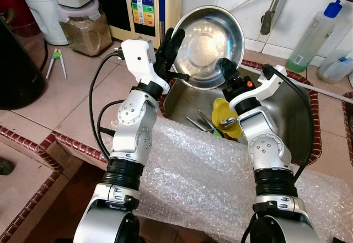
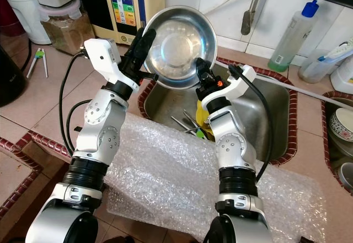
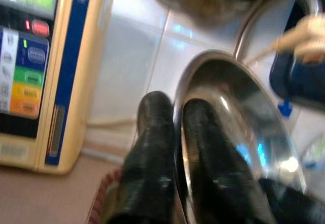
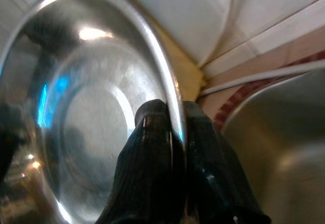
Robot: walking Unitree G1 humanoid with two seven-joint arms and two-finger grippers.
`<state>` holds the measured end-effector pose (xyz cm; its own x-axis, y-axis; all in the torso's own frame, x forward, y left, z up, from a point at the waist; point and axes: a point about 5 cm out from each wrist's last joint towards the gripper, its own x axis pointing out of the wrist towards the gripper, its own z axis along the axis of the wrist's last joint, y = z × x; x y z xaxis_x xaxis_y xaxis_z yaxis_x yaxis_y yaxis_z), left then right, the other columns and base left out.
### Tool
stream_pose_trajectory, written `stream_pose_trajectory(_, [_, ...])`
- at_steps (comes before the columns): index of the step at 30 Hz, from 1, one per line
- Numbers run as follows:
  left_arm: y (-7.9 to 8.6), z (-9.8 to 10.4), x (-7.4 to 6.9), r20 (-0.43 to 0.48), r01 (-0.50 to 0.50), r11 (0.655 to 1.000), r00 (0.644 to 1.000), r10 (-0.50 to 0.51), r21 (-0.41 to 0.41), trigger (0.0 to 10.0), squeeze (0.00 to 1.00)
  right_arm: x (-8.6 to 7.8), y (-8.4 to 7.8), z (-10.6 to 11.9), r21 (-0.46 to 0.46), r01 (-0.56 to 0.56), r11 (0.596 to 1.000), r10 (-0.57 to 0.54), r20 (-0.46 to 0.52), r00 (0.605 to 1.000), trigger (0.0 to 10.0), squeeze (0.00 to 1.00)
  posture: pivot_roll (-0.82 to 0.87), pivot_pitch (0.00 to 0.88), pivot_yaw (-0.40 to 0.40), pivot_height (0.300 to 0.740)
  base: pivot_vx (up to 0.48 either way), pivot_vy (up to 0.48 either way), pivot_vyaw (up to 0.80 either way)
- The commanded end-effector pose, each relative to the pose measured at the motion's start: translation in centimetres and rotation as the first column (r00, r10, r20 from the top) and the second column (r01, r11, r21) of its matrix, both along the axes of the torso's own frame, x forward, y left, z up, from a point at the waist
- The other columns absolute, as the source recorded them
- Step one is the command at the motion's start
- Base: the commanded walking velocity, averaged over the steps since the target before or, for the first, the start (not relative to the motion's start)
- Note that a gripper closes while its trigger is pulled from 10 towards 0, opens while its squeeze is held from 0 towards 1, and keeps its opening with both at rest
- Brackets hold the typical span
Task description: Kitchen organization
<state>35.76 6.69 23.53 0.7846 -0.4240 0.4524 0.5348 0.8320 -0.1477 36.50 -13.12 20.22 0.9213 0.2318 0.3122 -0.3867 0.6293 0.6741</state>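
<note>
Steel bowl (image 1: 212,43) tilted above sink.

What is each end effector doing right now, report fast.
Left end effector: shut on the steel bowl rim.
Right end effector: shut on the same rim.

We saw two silver arms built of rounded, jointed segments dotted with small screws and ringed with ribbed black collars, each ending in a white wrist housing. Glossy black cables looped from those housings back along the forearms, and a small orange mark glowed near the right wrist. Each hand, left hand (image 1: 171,47) and right hand (image 1: 227,66), had two long, shiny black fingers.
</note>
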Motion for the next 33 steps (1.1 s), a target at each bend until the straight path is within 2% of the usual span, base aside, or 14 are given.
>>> stream_pose_trajectory(1, [-0.8,-0.5,-0.3,-0.012,0.053,0.998,0.999,-0.052,0.032,10.0,1.0,0.2,-0.6,0.1,-0.015,0.041,0.999,-0.041,-0.013,0.999,0.0,0.0,-0.01,0.124,-0.013,0.74,0.0,0.0,0.0])
stream_pose_trajectory(7, [-0.9,-1.9,-0.2,-0.056,0.114,0.984,0.993,-0.107,0.139,10.0,1.0,0.6,-2.3,-0.4,-0.04,0.179,0.983,-0.182,-0.064,0.981,0.0,0.0,-0.01,0.126,-0.012,0.74,0.0,0.0,0.0])
stream_pose_trajectory(10, [-0.4,-2.6,0.1,-0.087,0.144,0.969,0.988,-0.128,0.2,10.0,1.0,0.7,-3.5,-0.8,-0.1,0.274,0.956,-0.284,-0.106,0.953,0.0,0.0,-0.01,0.127,-0.008,0.74,0.0,0.0,0.0])
stream_pose_trajectory(11, [-0.3,-3.1,0.0,-0.105,0.158,0.962,0.985,-0.137,0.224,10.0,1.0,0.8,-4.6,-1.3,-0.145,0.347,0.927,-0.366,-0.134,0.921,0.0,0.0,-0.01,0.127,-0.007,0.74,0.0,0.0,0.0])
stream_pose_trajectory(13, [-0.2,-3.3,0.0,-0.109,0.161,0.96,0.984,-0.139,0.229,10.0,1.0,0.8,-4.9,-1.4,-0.158,0.365,0.918,-0.386,-0.14,0.912,0.0,0.0,-0.01,0.127,-0.007,0.74,0.0,0.0,0.0])
stream_pose_trajectory(15, [-0.1,-4.1,-0.2,-0.128,0.172,0.952,0.981,-0.143,0.254,10.0,1.0,0.8,-5.8,-2.0,-0.184,0.405,0.896,-0.435,-0.175,0.883,0.0,0.0,-0.01,0.129,-0.006,0.74,0.0,0.0,0.0])
stream_pose_trajectory(18, [-0.1,-5.8,-0.7,-0.171,0.205,0.933,0.972,-0.16,0.297,10.0,1.0,0.6,-7.1,-3.3,-0.252,0.465,0.849,-0.52,-0.237,0.821,0.0,0.0,-0.01,0.132,-0.005,0.74,0.0,0.0,0.0])
stream_pose_trajectory(21, [0.0,-7.2,-1.1,-0.221,0.242,0.909,0.96,-0.173,0.339,10.0,1.0,0.4,-7.9,-4.1,-0.281,0.502,0.818,-0.57,-0.274,0.775,0.0,0.0,-0.01,0.133,-0.005,0.74,0.0,0.0,0.0])
stream_pose_trajectory(23, [-0.1,-8.5,-1.5,-0.262,0.277,0.885,0.947,-0.185,0.374,10.0,1.0,0.3,-8.2,-4.6,-0.374,0.504,0.778,-0.608,-0.253,0.752,0.0,0.0,-0.01,0.133,-0.006,0.74,0.0,0.0,0.0])
stream_pose_trajectory(25, [-0.1,-8.9,-1.6,-0.268,0.279,0.881,0.946,-0.184,0.382,10.0,1.0,0.3,-8.2,-4.7,-0.395,0.499,0.771,-0.614,-0.252,0.748,0.0,0.0,-0.01,0.133,-0.006,0.74,0.0,0.0,0.0])
stream_pose_trajectory(27, [-0.2,-9.2,-1.7,-0.279,0.288,0.872,0.942,-0.184,0.396,10.0,1.0,0.2,-8.5,-5.2,-0.421,0.503,0.755,-0.634,-0.27,0.725,0.0,0.0,-0.02,0.133,-0.006,0.74,0.0,0.0,0.0])
stream_pose_trajectory(28, [-0.2,-9.4,-1.8,-0.283,0.294,0.864,0.941,-0.187,0.408,10.0,1.0,0.0,-8.8,-5.9,-0.443,0.504,0.741,-0.652,-0.297,0.698,0.0,0.0,-0.01,0.133,-0.006,0.74,0.0,0.0,0.0])
stream_pose_trajectory(32, [-0.3,-9.4,-1.8,-0.283,0.295,0.861,0.941,-0.186,0.414,10.0,1.0,-0.1,-9.2,-6.7,-0.453,0.502,0.737,-0.663,-0.342,0.666,0.0,0.0,-0.01,0.133,-0.005,0.74,0.0,0.0,0.0])
stream_pose_trajectory(33, [-0.3,-9.3,-1.7,-0.282,0.292,0.862,0.942,-0.183,0.415,10.0,1.0,-0.3,-9.2,-7.1,-0.449,0.492,0.746,-0.655,-0.359,0.665,1.8,0.02,-0.02,0.133,-0.005,0.74,0.0,0.0,0.0])
